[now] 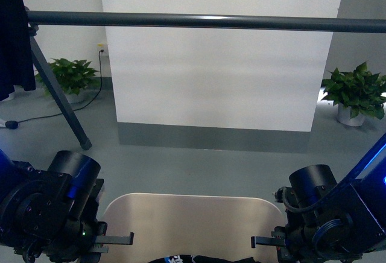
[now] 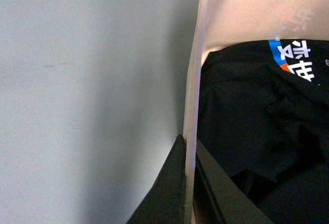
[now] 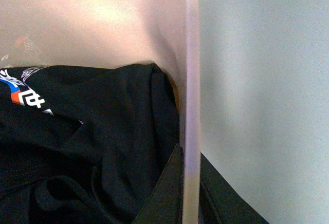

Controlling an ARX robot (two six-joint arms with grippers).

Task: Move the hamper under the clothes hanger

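Grey floor (image 1: 181,166): hamper (image 1: 187,221) lies parallel to clothes hanger (image 1: 199,20).

Black arms (image 1: 42,215) — blue accents.

The grey-blue floor (image 1: 199,166) carried a cream hamper (image 1: 187,218) at the near edge of the front view, and one slanted leg of the clothes rack (image 1: 60,97) stood on it farther back to the left. A potted plant (image 1: 72,76) sat far back on the left and a second plant (image 1: 356,94) on the right. A black cable (image 1: 48,117) trailed across the floor near the left one.
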